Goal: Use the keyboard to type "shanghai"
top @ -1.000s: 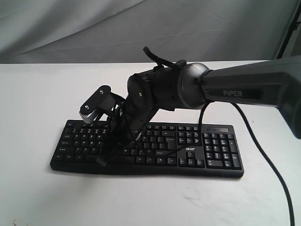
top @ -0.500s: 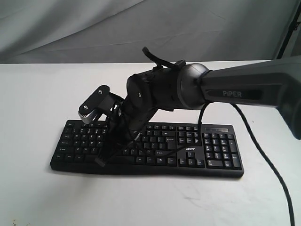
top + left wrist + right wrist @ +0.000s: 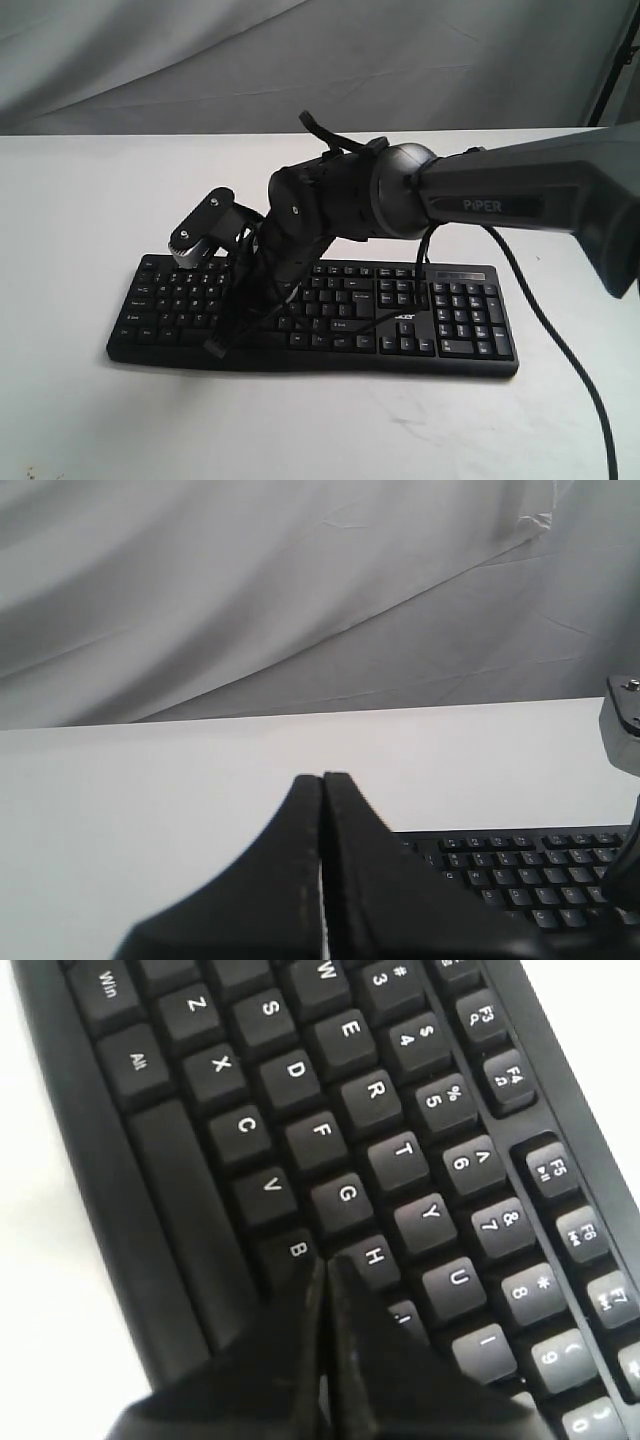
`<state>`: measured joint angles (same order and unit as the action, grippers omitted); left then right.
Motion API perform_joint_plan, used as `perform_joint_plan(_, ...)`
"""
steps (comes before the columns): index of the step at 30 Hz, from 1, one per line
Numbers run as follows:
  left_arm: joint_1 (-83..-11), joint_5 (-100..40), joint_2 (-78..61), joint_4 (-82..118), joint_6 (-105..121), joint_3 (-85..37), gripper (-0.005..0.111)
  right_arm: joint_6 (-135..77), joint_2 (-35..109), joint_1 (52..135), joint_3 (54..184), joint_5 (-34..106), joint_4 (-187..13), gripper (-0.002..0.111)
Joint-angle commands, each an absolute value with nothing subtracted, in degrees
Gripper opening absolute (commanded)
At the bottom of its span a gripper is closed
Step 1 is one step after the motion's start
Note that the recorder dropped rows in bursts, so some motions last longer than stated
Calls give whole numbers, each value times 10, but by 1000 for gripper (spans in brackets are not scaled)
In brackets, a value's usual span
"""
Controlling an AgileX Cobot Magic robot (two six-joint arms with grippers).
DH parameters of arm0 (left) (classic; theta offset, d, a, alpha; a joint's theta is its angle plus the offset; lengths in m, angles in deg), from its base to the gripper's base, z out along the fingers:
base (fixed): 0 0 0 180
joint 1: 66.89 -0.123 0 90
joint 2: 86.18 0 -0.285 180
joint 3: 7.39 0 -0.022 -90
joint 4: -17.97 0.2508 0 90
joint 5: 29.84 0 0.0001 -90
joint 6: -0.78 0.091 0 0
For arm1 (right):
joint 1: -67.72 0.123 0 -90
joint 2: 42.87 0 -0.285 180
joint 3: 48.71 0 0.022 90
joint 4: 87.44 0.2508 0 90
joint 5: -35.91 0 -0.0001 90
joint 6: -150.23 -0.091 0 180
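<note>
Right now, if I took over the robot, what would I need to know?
Right gripper: shut, holding nothing, tips over the keyboard at the edge of the H key. Cannot tell if it is pressing.
Left gripper: shut, holding nothing, over the white table beside the keyboard.
Done: unknown; nothing shows which letters are typed.
Left: probably H next, then the rest of "shanghai".
</note>
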<state>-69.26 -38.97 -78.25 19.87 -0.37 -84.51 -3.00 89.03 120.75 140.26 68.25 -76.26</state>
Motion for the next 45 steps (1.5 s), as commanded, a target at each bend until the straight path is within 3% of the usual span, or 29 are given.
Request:
perform_joint_plan(1,-689,-386,-784,199,-5,-846,0,-46,887,1202,1399,679,-782,0)
perform_joint_plan(21,-689,-386,-784,199,-5,-846,0,-46,887,1202,1399,683,-779,0)
perform_joint_plan(34,-689,-386,-784,199,-5,-846,0,-33,933,1203,1517,730,-785,0)
perform_joint_plan(45,-689,-386,-784,199,-5,-846,0,-33,941,1203,1518,737,-783,0)
